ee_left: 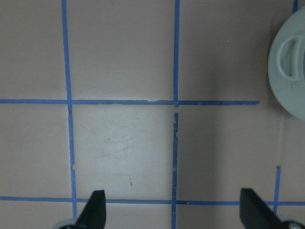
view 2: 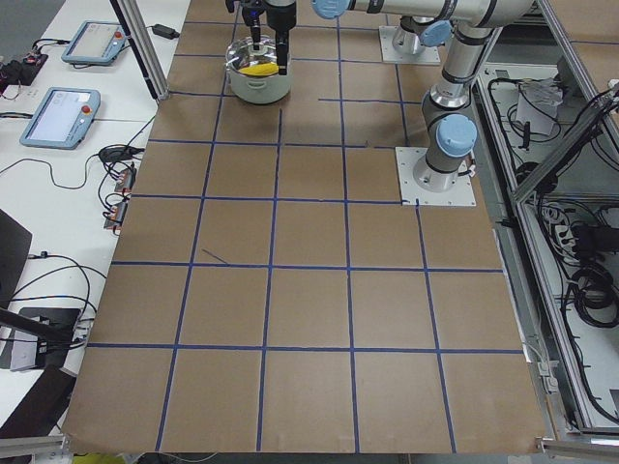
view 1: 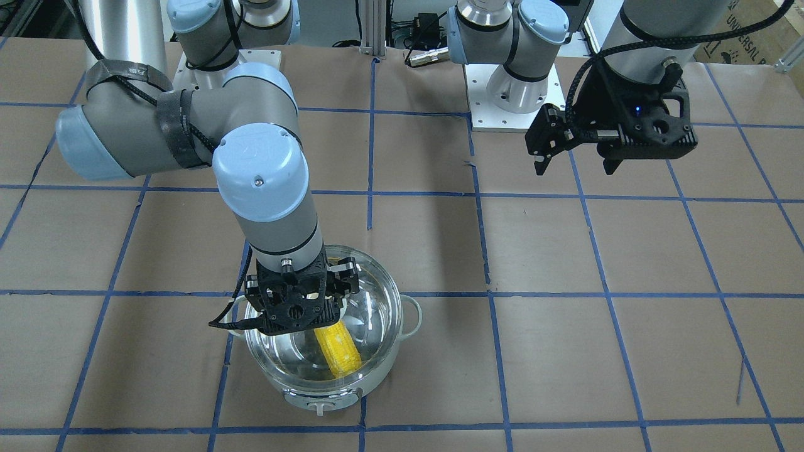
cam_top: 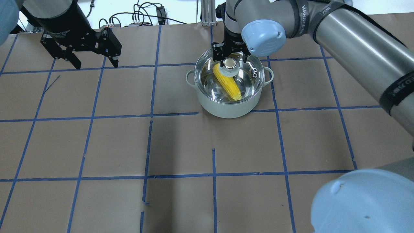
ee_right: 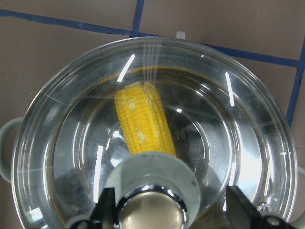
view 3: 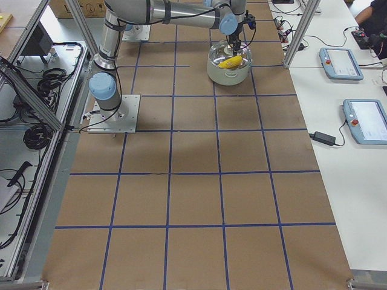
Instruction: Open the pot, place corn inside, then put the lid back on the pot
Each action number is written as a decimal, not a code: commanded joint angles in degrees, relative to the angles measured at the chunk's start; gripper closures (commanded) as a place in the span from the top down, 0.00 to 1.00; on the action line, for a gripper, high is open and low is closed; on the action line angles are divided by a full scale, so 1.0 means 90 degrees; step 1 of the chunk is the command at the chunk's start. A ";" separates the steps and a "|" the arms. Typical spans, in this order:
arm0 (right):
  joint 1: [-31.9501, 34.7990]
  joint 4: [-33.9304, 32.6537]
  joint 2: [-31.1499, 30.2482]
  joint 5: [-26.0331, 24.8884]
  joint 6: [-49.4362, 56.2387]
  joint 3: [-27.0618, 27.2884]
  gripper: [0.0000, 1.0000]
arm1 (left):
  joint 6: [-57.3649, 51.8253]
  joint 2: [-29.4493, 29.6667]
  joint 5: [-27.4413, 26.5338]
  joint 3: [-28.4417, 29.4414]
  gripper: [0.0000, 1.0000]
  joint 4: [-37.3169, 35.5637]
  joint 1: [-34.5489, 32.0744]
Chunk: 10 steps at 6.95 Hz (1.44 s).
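Note:
The pot [cam_top: 226, 108] stands on the table with the clear glass lid [cam_top: 250, 76] resting on it. The yellow corn [cam_top: 228, 84] lies inside and shows through the glass, also in the right wrist view [ee_right: 143, 124] and the front view [view 1: 339, 351]. My right gripper [cam_top: 230, 58] is open directly over the lid. Its fingers stand on either side of the knob [ee_right: 152, 212], the right one clear of it. My left gripper [cam_top: 95, 64] is open and empty, above bare table far to the pot's left. Its fingertips [ee_left: 95, 210] are wide apart.
The table is brown paper with a blue tape grid [cam_top: 150, 115]. The pot's side handle [ee_left: 288, 52] shows at the right edge of the left wrist view. Operator pendants [view 3: 341, 63] lie on a white bench beside the table.

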<state>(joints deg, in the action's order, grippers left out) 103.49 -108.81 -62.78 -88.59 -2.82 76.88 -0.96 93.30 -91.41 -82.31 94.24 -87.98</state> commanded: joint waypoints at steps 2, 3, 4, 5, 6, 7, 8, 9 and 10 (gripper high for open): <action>0.0014 0.0332 -0.0045 0.0019 -0.0058 -0.0250 0.93 | -0.0010 -0.0034 0.0000 -0.0015 1.00 0.0007 0.0000; 0.0014 0.0352 -0.0055 0.0009 -0.0058 -0.0551 0.94 | -0.0001 0.0014 0.0010 -0.0005 1.00 -0.0002 0.0000; -0.0044 0.0323 -0.0084 0.0009 0.0010 -0.0661 0.97 | -0.0001 -0.0005 0.0010 -0.0015 1.00 -0.0002 0.0000; -0.0286 0.0391 -0.0152 -0.0010 0.0040 -0.0671 0.99 | -0.0001 0.0005 0.0010 -0.0015 1.00 -0.0002 0.0000; -0.0569 0.0720 -0.0298 -0.0001 0.0214 -0.0671 0.99 | -0.0010 0.0005 0.0010 -0.0005 1.00 -0.0002 0.0000; -0.0871 0.0849 -0.0464 0.0009 0.0593 -0.0671 0.98 | -0.0010 0.0005 0.0010 -0.0005 1.00 -0.0002 0.0000; -0.1164 0.1024 -0.0688 0.0019 0.0828 -0.0633 0.98 | -0.0010 -0.0005 0.0000 -0.0005 1.00 -0.0002 0.0000; -0.1370 0.1451 -0.0951 0.0019 0.1111 -0.0613 0.98 | -0.0010 -0.0005 0.0000 -0.0015 1.00 -0.0002 0.0000; -0.1479 0.1862 -0.1167 0.0009 0.1249 -0.0603 0.98 | -0.0001 -0.0005 0.0010 -0.0015 1.00 -0.0002 0.0000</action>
<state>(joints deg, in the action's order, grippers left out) 91.96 -96.45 -70.69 -88.45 6.25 71.29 -1.04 93.26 -91.37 -82.40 94.22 -87.98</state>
